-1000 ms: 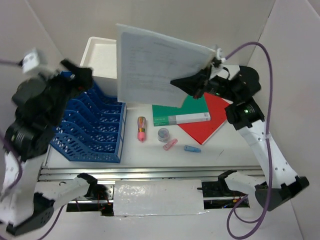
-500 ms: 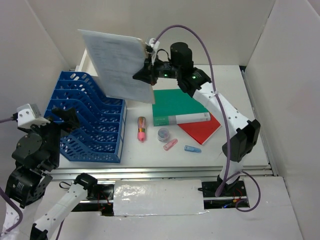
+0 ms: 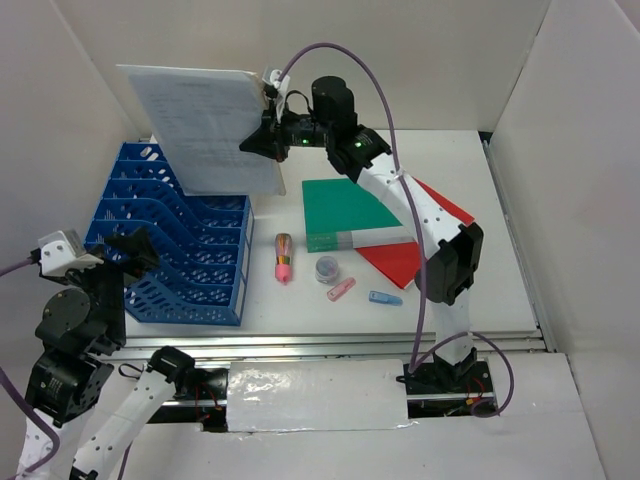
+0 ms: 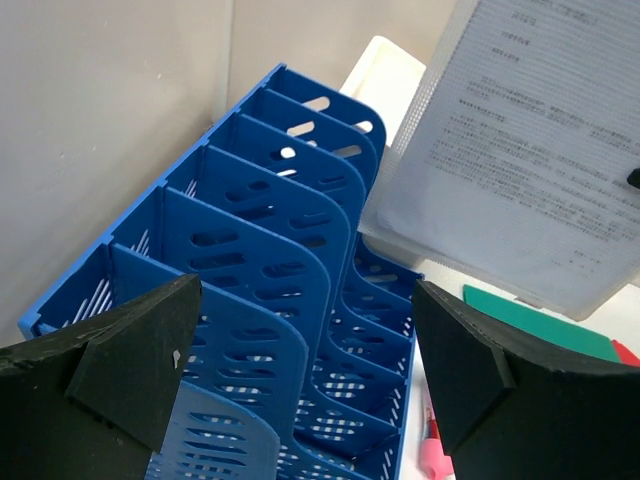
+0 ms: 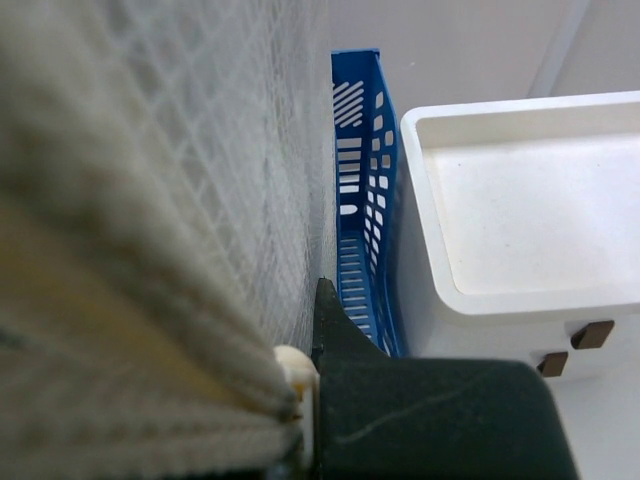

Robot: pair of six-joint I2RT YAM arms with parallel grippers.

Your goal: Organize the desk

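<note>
top external: desk [image 3: 490, 215] long axis runs left-right; right claw [image 3: 262, 141] pinches upright paper sheet [image 3: 200, 125]; left claw [image 4: 310, 350] wide, empty.

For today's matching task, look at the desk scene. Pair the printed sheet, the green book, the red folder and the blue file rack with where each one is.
Things
1. printed sheet
2. green book
3. red folder
4. blue file rack

Places
A. partly underneath the green book
B. standing on the left side of the desk
C. held up in the air by the right tool
D. lying on top of the red folder

Pairs: 1-C, 2-D, 3-A, 4-B
</note>
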